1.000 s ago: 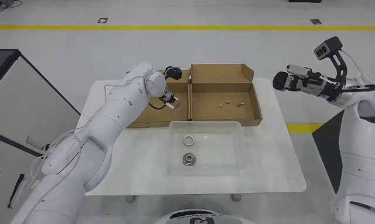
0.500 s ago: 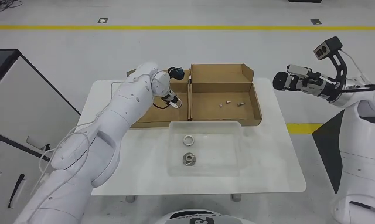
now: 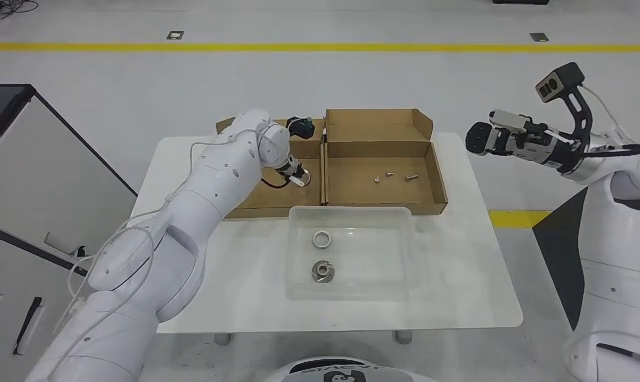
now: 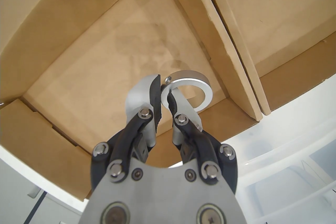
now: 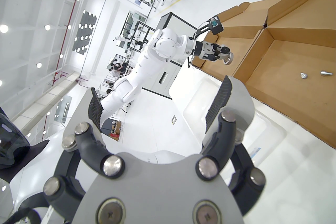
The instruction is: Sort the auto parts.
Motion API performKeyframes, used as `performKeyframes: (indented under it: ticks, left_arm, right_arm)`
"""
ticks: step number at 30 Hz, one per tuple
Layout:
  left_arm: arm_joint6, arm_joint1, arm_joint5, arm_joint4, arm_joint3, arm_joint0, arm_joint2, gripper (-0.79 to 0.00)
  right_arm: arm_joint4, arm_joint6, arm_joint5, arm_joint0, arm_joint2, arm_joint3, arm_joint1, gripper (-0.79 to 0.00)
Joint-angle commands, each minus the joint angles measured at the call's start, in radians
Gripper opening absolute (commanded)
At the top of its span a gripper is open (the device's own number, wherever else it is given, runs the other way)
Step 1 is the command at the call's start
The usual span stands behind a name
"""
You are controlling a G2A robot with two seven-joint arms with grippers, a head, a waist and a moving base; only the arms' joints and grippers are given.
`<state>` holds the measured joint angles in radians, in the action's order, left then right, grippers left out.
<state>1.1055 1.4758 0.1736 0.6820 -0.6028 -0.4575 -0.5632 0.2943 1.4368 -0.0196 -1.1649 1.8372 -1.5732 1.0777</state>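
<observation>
My left gripper [image 4: 163, 96] is shut on the rim of a silver metal ring [image 4: 193, 83], held just above the floor of the left cardboard box [image 3: 250, 197] near its front right corner. From above, that gripper [image 3: 296, 175] hangs over the same box. The right cardboard box [image 3: 432, 187] holds three small bolts. A clear plastic bin [image 3: 398, 282] in front holds a ring [image 3: 322, 239] and a bearing-like part [image 3: 322, 272]. My right gripper [image 5: 160, 101] is open and empty, raised off the table's right side [image 3: 478, 138].
The two cardboard boxes stand side by side. White table [image 3: 460, 272] surface lies bare to the right of the bin and left of it. A light grey cabinet [image 3: 40, 172] stands beside the table's left edge.
The left gripper with the ring has shifted slightly toward the right side of the left box. The right arm has stayed in place.
</observation>
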Motion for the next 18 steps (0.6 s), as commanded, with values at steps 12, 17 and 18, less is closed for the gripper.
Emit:
performKeyframes:
  ticks: [12,17,18]
  left_arm:
    - [-0.027,0.036,-0.014,0.011,0.084,-0.012,0.015,-0.785]
    - [-0.039,0.058,-0.023,0.017,0.127,-0.009,0.027,-0.785]
    - [-0.038,0.063,-0.017,0.014,0.134,-0.009,0.028,-0.785]
  right_arm:
    - [0.0,0.0,0.0,0.0,0.0,0.0,0.0,0.0]
    - [0.0,0.0,0.0,0.0,0.0,0.0,0.0,0.0]
    - [0.0,0.0,0.0,0.0,0.0,0.0,0.0,0.0]
